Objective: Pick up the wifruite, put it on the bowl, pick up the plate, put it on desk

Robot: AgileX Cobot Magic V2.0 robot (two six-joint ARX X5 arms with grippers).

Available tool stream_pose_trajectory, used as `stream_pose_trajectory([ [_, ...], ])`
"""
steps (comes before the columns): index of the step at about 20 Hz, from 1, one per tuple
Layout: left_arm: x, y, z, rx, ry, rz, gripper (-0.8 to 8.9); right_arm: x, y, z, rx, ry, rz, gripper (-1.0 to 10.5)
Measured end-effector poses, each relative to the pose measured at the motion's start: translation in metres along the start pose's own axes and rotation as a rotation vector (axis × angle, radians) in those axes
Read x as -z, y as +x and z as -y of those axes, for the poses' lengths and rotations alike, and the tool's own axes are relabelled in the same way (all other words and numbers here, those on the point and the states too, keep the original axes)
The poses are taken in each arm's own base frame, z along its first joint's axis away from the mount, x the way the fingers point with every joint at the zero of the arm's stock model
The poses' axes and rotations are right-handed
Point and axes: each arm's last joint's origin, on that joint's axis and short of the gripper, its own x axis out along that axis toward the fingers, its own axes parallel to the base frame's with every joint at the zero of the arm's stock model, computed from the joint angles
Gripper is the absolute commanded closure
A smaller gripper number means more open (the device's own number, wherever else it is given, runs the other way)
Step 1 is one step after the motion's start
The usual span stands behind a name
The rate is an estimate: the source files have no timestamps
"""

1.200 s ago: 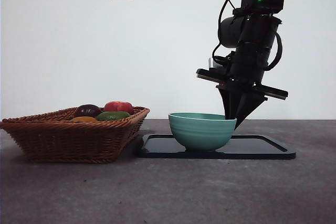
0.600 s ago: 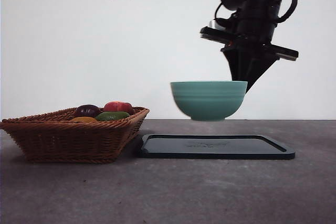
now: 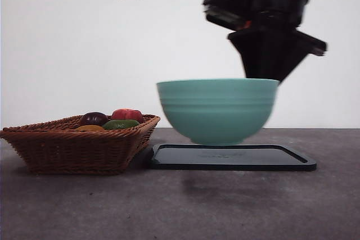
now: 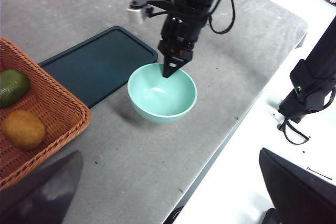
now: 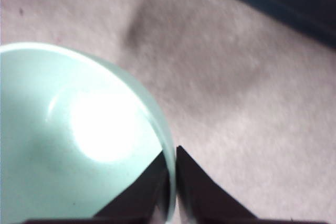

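My right gripper [image 3: 264, 78] is shut on the rim of the empty mint-teal bowl [image 3: 218, 111] and holds it in the air above the desk [image 3: 169, 206], on the near side of the dark plate [image 3: 281, 158]. The right wrist view shows the jaws pinching the bowl's rim [image 5: 163, 145]. The left wrist view shows the bowl [image 4: 163, 93] beside the plate [image 4: 100, 61]. The orange-brown wifruite [image 4: 23, 128] lies in the wicker basket [image 4: 58, 108]. My left gripper [image 4: 168, 203] is open and empty, high over the desk's near edge.
The basket [image 3: 79, 150] stands left of the plate and also holds a green fruit [image 3: 120, 123], a dark purple fruit [image 3: 93, 118] and a red one [image 3: 127, 114]. The desk's edge [image 4: 236, 124] runs close to the bowl's near side.
The right gripper lifted the bowl off the plate, then carried it toward the camera, off the plate and over the bare desk. The plate is now bare.
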Motion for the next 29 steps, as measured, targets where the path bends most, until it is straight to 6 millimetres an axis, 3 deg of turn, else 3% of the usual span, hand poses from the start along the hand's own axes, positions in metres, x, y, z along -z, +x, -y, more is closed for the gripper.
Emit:
stream_pose_trajectory([
  [3, 0.0, 0.0, 0.0, 0.0, 0.001, 0.001, 2.51, 0.013, 0.007, 0.002, -0.02, -0.007, 0.03, 9.4],
  [9, 0.0, 0.0, 0.0, 0.0, 0.001, 0.002, 2.51, 0.027, 0.044, 0.009, -0.007, 0.026, 0.019, 9.4],
  [17, 0.0, 0.0, 0.0, 0.0, 0.001, 0.001, 2.51, 0.033, 0.056, 0.014, 0.039, 0.066, 0.024, 9.3],
  [22, 0.0, 0.0, 0.0, 0.0, 0.001, 0.002, 2.51, 0.033, 0.056, 0.014, 0.039, 0.06, 0.024, 5.7],
  [25, 0.0, 0.0, 0.0, 0.0, 0.001, 0.002, 2.51, 0.037, 0.047, 0.013, 0.041, 0.032, 0.033, 4.4],
  [29, 0.0, 0.0, 0.0, 0.0, 0.001, 0.001, 2.51, 0.052, -0.008, 0.007, 0.003, -0.02, 0.213, 3.5],
])
